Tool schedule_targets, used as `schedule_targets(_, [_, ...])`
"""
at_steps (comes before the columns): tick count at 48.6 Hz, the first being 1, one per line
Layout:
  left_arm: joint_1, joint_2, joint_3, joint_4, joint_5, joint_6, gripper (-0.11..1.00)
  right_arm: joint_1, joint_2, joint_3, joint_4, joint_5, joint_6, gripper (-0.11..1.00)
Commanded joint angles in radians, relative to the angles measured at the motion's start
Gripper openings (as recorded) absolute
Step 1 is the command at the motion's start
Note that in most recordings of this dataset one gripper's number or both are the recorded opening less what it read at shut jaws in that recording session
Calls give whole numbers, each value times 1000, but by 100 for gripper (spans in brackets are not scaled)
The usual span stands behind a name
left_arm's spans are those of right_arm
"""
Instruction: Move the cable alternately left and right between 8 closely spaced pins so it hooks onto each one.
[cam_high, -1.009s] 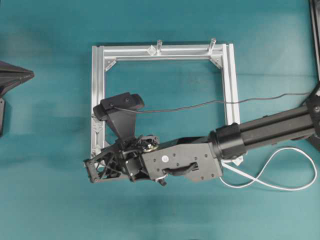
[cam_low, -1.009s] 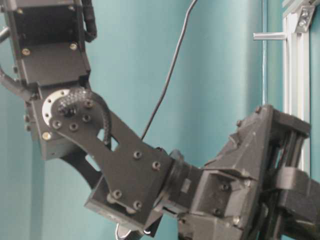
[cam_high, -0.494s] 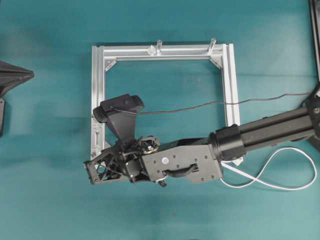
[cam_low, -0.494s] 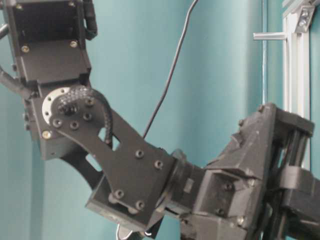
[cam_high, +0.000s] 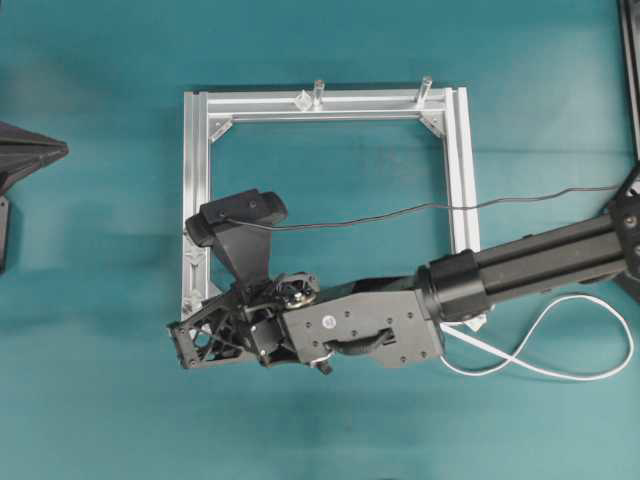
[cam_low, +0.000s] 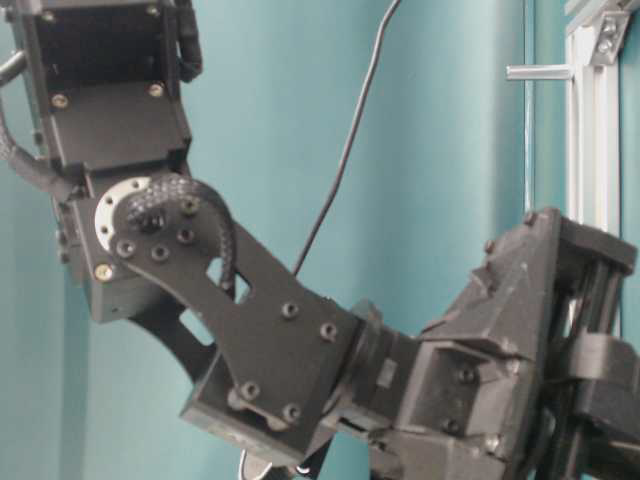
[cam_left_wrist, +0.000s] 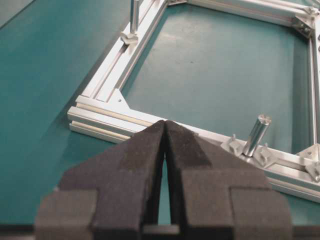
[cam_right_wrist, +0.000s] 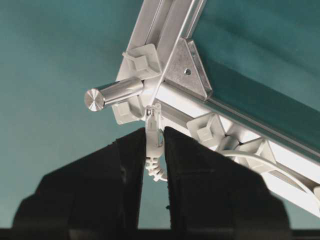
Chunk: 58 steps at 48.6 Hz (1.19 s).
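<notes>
In the right wrist view my right gripper (cam_right_wrist: 154, 129) is shut on the cable's small whitish plug (cam_right_wrist: 153, 119). The plug points at the frame corner below an upright metal post (cam_right_wrist: 113, 94). The white cable (cam_right_wrist: 260, 161) curves away along the rail past white plastic clips. From overhead, the right gripper (cam_high: 184, 345) sits at the frame's lower-left corner, and slack cable (cam_high: 548, 312) loops at the right. The arm hides the lower rail there. My left gripper (cam_left_wrist: 165, 123) is shut on nothing, back from the frame's near rail.
The square aluminium frame (cam_high: 196, 150) lies on the teal table, with two upright posts (cam_high: 318, 92) on its far rail. A thin black wire (cam_high: 400, 211) crosses the frame. Part of the left arm (cam_high: 25, 155) shows at the left edge.
The right arm has shifted very slightly near the frame's lower-left corner. Its grip on the plug looks the same, and the left arm has not moved.
</notes>
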Motion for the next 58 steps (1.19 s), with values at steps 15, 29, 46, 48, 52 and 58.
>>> schedule_targets(15, [-3,8,-9,3,-8,-6,0,58,-15,-60,-3,2,-3,14])
schedule_targets(29, [-15,8,-11,3,-8,-8,0,86,-3,-94,-3,18,-3,14])
schedule_targets(46, [-28,8,-9,2,-8,-6,0,87,40,-152,-3,14,-6,14])
schedule_targets(48, [-28,8,-9,3,-8,-6,0,84,49,-164,-5,11,-9,14])
schedule_targets(52, [-31,8,-9,3,-8,-6,0,78,69,-196,-3,-5,-17,14])
schedule_targets(58, [-34,8,-9,3,-8,-6,0,71,97,-242,-3,-26,-57,14])
